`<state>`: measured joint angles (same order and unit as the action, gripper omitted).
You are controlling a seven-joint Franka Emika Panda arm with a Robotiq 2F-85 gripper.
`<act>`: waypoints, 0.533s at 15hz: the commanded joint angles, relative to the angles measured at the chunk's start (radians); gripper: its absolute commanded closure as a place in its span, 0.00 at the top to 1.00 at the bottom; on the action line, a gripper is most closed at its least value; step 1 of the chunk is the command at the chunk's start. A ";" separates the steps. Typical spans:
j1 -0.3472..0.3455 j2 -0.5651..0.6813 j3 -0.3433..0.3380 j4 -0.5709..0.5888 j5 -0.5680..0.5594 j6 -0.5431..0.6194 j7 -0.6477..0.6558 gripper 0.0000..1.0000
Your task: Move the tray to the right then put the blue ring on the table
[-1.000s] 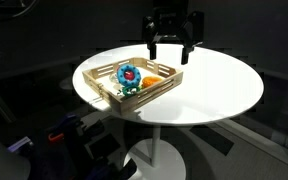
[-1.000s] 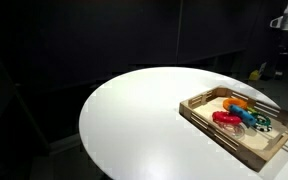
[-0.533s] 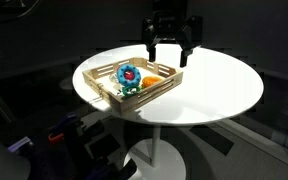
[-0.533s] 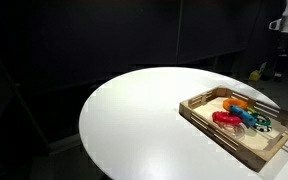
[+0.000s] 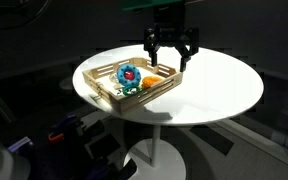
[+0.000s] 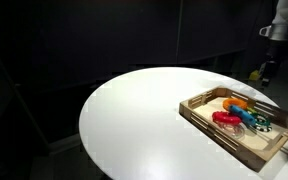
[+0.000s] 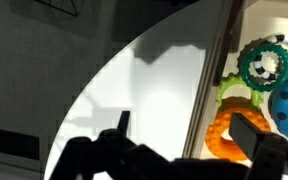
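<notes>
One black gripper [image 5: 170, 60] hangs, jaws spread wide, above the right end of the light-wood slatted tray [image 5: 149, 93], left on the round white table [image 5: 219, 90]; the bumpy bright-blue ring [image 5: 130, 73] sits inside.

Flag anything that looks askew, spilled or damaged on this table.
Nothing stands out: the slatted light-wood tray sits flat on the round white table, colourful toy rings inside it, open end effector above.
</notes>
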<state>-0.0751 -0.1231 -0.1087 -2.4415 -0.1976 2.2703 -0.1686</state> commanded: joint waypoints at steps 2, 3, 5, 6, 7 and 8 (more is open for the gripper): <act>0.010 0.080 0.022 -0.004 0.032 0.105 0.013 1.00; 0.012 0.099 0.026 -0.004 0.036 0.123 0.012 1.00; 0.012 0.133 0.033 -0.004 0.035 0.152 0.015 1.00; 0.012 0.148 0.035 -0.003 0.034 0.163 0.015 1.00; 0.011 0.161 0.037 -0.003 0.035 0.173 0.015 1.00; 0.011 0.172 0.039 -0.003 0.038 0.181 0.012 1.00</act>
<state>-0.0651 0.0238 -0.0753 -2.4459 -0.1789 2.4217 -0.1657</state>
